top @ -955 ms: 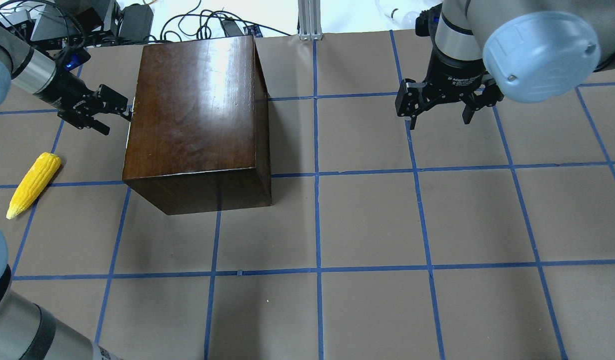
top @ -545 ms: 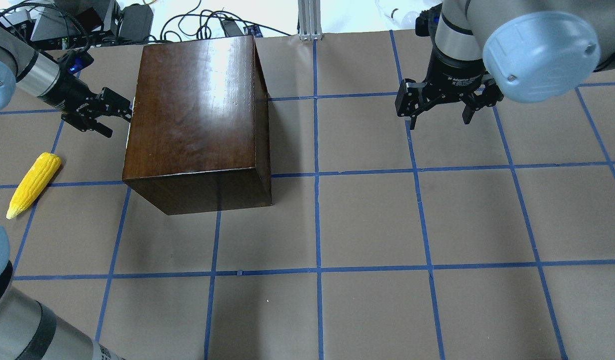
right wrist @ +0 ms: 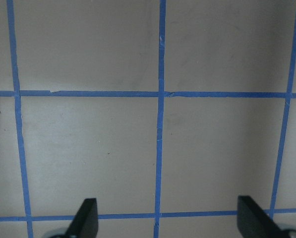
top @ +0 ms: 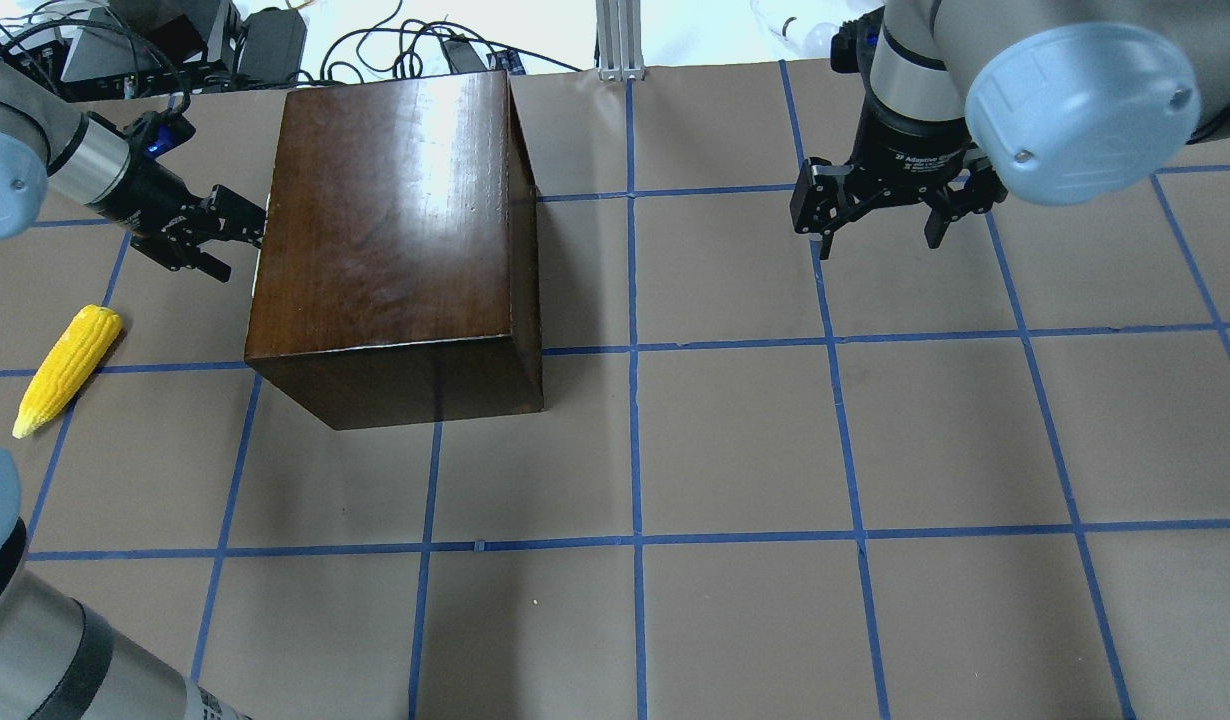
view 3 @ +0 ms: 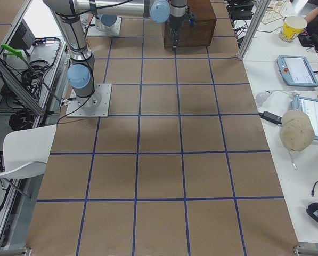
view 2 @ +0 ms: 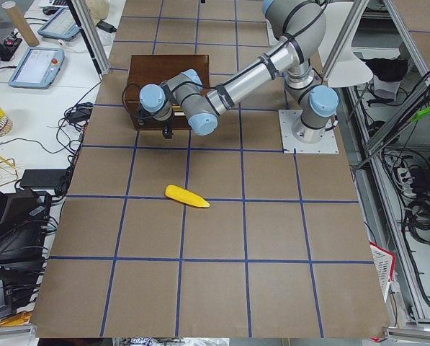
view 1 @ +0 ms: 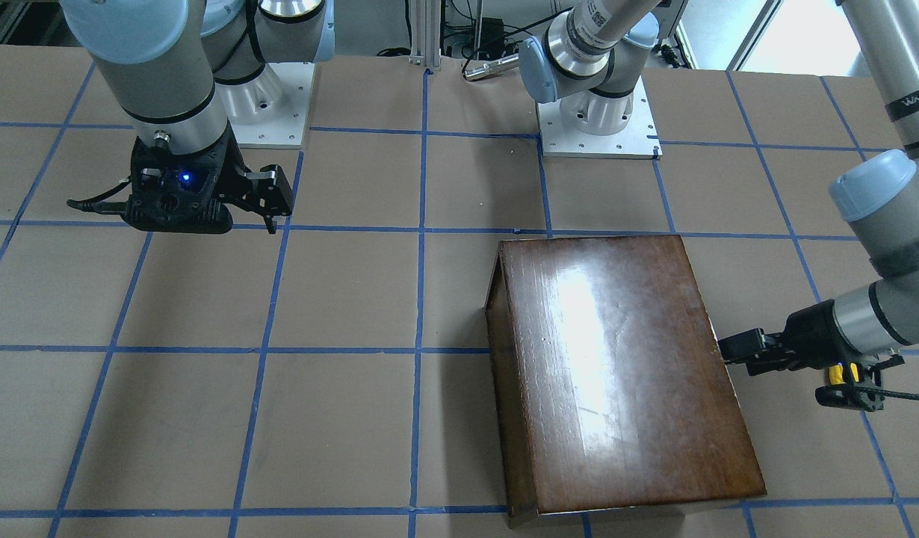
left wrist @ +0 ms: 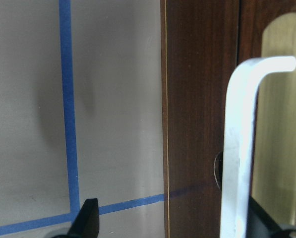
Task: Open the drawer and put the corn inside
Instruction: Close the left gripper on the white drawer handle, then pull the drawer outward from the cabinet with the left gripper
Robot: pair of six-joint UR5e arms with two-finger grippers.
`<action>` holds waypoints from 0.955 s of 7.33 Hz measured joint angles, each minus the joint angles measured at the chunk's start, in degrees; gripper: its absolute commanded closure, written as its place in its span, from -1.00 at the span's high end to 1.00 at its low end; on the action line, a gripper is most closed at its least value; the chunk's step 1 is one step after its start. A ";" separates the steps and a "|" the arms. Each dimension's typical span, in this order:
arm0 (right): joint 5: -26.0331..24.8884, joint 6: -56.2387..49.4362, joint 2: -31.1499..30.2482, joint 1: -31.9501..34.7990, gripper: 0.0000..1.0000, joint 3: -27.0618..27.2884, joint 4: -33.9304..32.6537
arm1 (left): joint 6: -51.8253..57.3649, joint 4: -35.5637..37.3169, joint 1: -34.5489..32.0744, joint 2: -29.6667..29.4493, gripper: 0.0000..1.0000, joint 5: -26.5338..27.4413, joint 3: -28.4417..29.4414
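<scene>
The glossy dark-brown box stands at the table's back left, its drawer shut. The drawer's front faces left; the left wrist view shows it close up with a brass plate and a silver bent handle. My left gripper is open right at that face, and the handle stands between its fingertips, close to the right one. The yellow corn lies on the table left of the box and nearer to me, apart from both grippers. My right gripper is open and empty above the table, far to the right.
Brown paper with a blue tape grid covers the table. Cables and electronics lie beyond the far edge behind the box. The right wrist view shows only bare paper and tape.
My left gripper has moved down a little. The box, the corn and the right arm have not moved.
</scene>
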 measured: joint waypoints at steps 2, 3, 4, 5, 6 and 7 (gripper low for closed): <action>0.00 0.00 0.04 0.00 1.00 0.00 -0.01 | 0.21 0.98 0.00 0.05 1.00 0.52 0.07; 0.00 0.00 0.04 0.00 1.00 0.00 0.01 | 0.31 1.89 0.00 0.06 1.00 1.29 -0.04; 0.00 0.00 0.00 0.00 1.00 0.00 0.03 | 0.37 2.36 -0.01 0.07 1.00 1.94 -0.06; 0.00 0.00 -0.02 0.00 1.00 0.00 0.04 | 0.44 2.60 -0.01 0.10 1.00 2.69 0.01; 0.00 0.00 -0.01 0.00 1.00 0.00 0.04 | 0.54 3.09 0.05 0.12 1.00 4.14 0.10; 0.00 0.00 -0.01 0.00 1.00 0.00 0.04 | 0.64 3.82 0.19 0.13 1.00 5.61 0.07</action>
